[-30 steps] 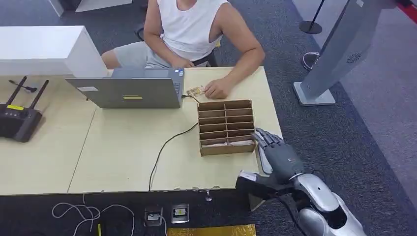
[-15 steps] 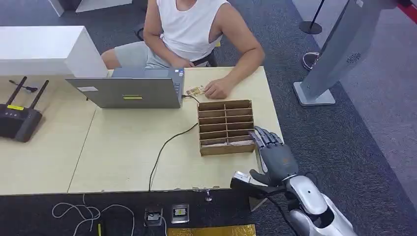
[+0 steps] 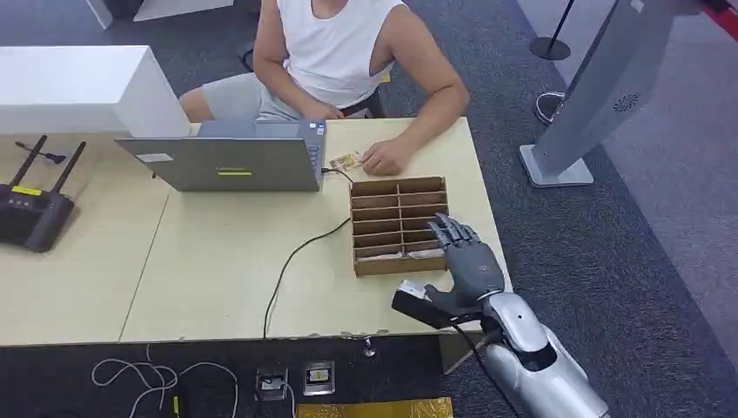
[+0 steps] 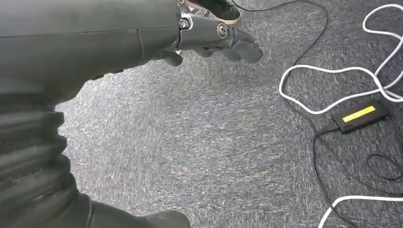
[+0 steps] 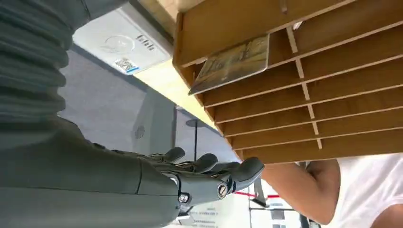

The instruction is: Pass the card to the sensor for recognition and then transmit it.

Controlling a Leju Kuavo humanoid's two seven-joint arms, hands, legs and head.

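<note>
One card (image 5: 233,64) matters here: it stands on edge in the nearest slot of the wooden slotted box (image 3: 399,225), its long axis running along that slot, across the robot's line of reach. The right hand (image 3: 466,261) hovers over the box's near right corner, fingers spread and holding nothing, so the card lies just ahead of and below its fingertips. That hand is clearly the nearer one. The left hand (image 4: 216,35) hangs over the carpet, fingers spread and holding nothing.

Head camera looks steeply down on the table (image 3: 218,261); right wrist camera, close, shares the organizer (image 3: 399,225) at two o'clock; left wrist camera faces carpet (image 4: 199,142).
</note>
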